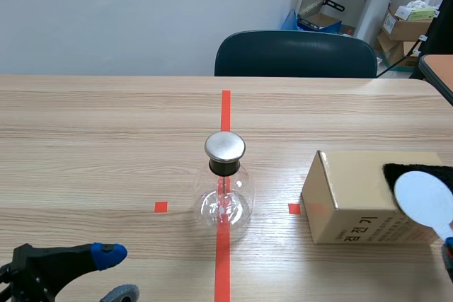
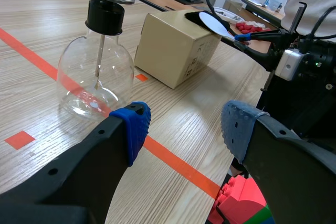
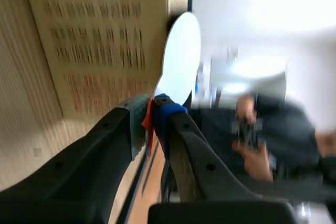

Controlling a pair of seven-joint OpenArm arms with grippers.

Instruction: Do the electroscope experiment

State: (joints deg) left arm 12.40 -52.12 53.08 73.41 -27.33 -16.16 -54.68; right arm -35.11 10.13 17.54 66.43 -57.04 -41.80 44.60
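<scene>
The electroscope (image 1: 225, 190), a clear glass flask with a black stopper and a flat metal cap, stands on the red centre tape line. In the left wrist view the electroscope (image 2: 97, 72) is just ahead of my left gripper (image 2: 186, 129), which is open with nothing between its blue pads. In the scene view the left gripper (image 1: 117, 274) sits low at the near left. My right gripper (image 3: 151, 111) is shut on the thin handle of a white disc paddle (image 3: 181, 56). The white disc paddle (image 1: 423, 199) hovers over the black cloth (image 1: 417, 172) on the cardboard box (image 1: 354, 203).
A dark chair (image 1: 296, 54) stands behind the table's far edge. Cartons (image 1: 407, 26) and equipment are stacked at the back right. Red and green blocks (image 2: 239, 200) lie under the left gripper. A second table (image 1: 439, 72) adjoins at the right.
</scene>
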